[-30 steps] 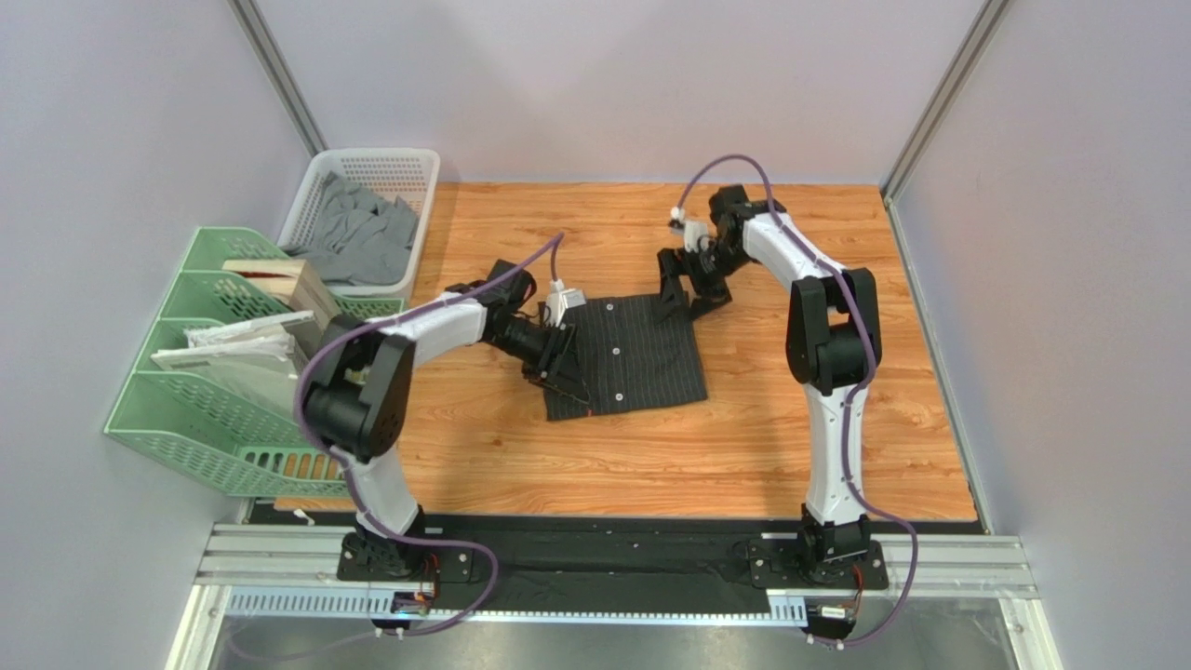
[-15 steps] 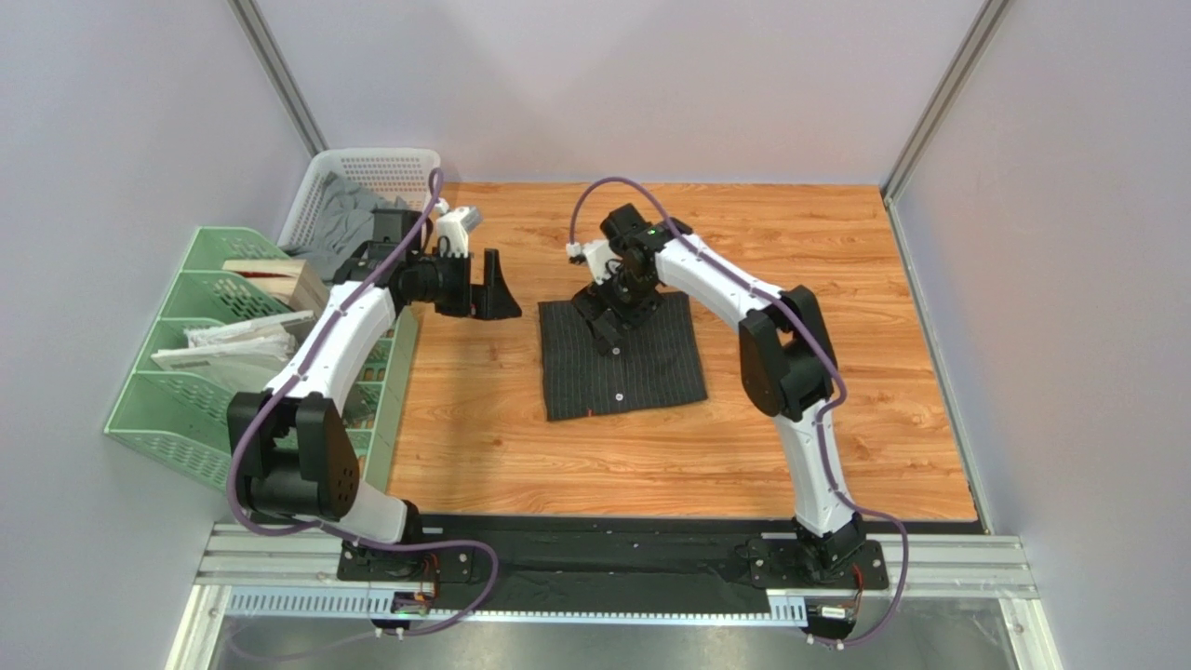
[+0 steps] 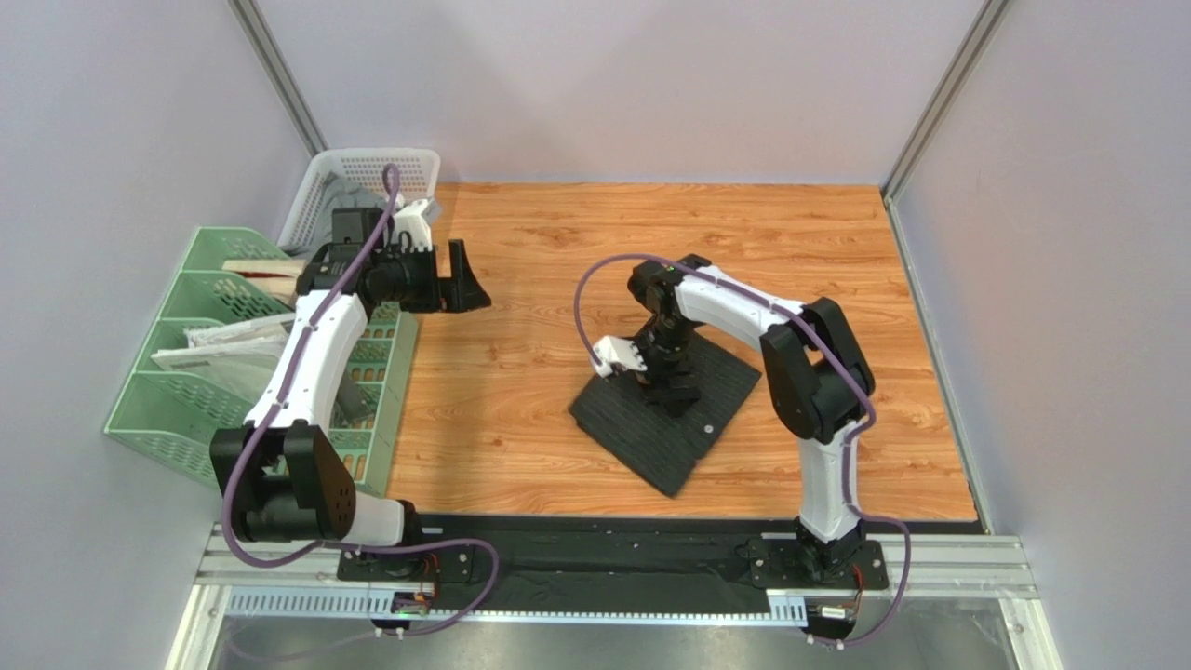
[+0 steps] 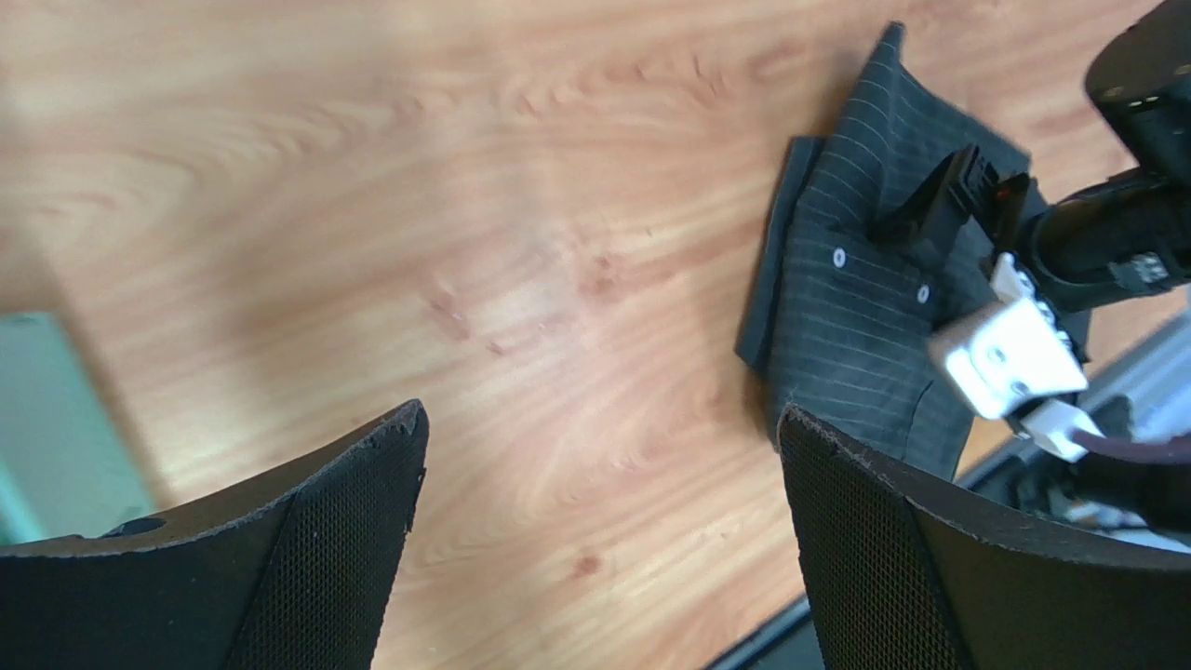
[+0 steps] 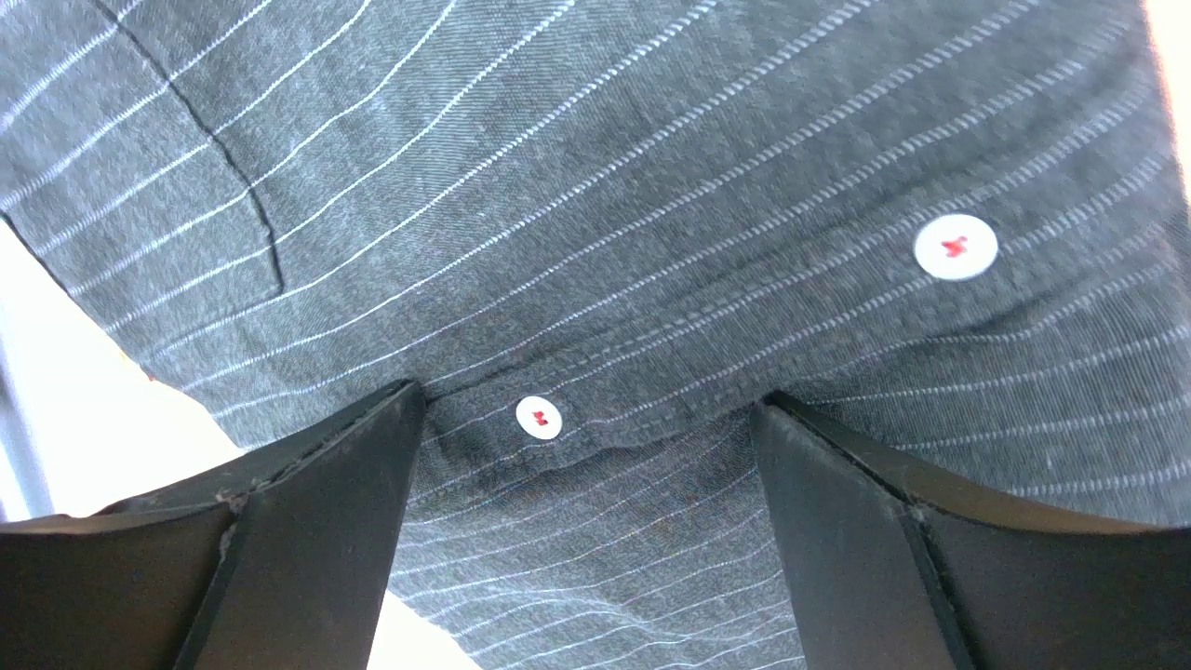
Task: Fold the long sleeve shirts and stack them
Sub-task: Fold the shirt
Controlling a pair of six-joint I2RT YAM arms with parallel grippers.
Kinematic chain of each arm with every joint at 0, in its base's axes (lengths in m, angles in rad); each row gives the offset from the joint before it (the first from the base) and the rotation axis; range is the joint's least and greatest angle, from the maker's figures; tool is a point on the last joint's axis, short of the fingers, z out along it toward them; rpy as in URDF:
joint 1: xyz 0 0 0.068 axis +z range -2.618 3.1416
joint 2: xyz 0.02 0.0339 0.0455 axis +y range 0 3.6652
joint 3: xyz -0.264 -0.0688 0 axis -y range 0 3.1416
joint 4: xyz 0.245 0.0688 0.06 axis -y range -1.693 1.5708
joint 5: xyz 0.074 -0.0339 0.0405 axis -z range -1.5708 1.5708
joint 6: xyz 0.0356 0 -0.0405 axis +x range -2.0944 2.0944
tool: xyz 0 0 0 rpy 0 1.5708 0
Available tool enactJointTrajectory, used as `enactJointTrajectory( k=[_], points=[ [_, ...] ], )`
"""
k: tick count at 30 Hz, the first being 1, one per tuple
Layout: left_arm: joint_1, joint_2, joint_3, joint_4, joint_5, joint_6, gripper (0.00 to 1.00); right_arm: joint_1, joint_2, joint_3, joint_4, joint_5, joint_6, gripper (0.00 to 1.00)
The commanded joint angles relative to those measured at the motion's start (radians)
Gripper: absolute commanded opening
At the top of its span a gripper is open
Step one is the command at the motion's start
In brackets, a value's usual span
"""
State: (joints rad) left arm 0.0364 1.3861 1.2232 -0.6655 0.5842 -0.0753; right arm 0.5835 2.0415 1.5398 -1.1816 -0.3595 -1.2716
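Note:
One long sleeve shirt (image 3: 657, 440), charcoal with pale pinstripes, lies folded into a small rectangle on the wooden table, turned to a diamond, right of centre. My right gripper (image 3: 668, 383) is open, with both fingertips pressed down on the shirt's button placket. In the right wrist view the gripper (image 5: 587, 405) straddles a white button, and the shirt (image 5: 671, 182) fills the frame. My left gripper (image 3: 471, 279) is open and empty, above bare wood near the back left. In the left wrist view the gripper (image 4: 601, 517) is far from the shirt (image 4: 846, 307).
A white basket (image 3: 350, 175) stands at the back left corner. A green file rack (image 3: 196, 377) with papers and a box runs along the table's left edge. The metal rail (image 3: 601, 566) with the arm bases is at the near edge.
The right gripper has dragged the folded shirt toward the near edge and rotated it into a diamond. The left arm has drawn back from the shirt toward the basket.

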Motion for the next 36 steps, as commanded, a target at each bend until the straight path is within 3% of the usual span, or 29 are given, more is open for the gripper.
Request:
enactJointTrajectory(
  k=[1,3,7,13,18,26,36],
  points=[
    [-0.027,0.083,-0.033,-0.02,0.103,-0.041,0.99,-0.02,-0.125,-0.061,0.017,-0.048,-0.48,0.93],
    [-0.085,0.126,-0.027,-0.025,0.146,-0.038,0.99,-0.031,-0.174,0.004,0.019,-0.116,-0.416,0.95],
    [-0.2,0.229,-0.079,0.129,0.264,-0.127,0.97,-0.074,-0.253,0.033,-0.018,-0.219,-0.076,0.96],
    [-0.354,0.434,-0.087,0.38,0.332,-0.28,0.84,-0.128,-0.405,-0.238,0.014,-0.125,0.136,0.96],
    [-0.417,0.586,-0.033,0.443,0.315,-0.307,0.69,-0.14,-0.428,-0.351,0.108,-0.049,0.308,0.95],
    [-0.48,0.771,0.036,0.471,0.304,-0.395,0.68,-0.163,-0.273,-0.38,0.226,0.02,0.426,0.91],
    [-0.526,0.863,0.075,0.492,0.307,-0.477,0.65,-0.192,-0.239,-0.369,0.232,0.022,0.4,0.91]
  ],
)
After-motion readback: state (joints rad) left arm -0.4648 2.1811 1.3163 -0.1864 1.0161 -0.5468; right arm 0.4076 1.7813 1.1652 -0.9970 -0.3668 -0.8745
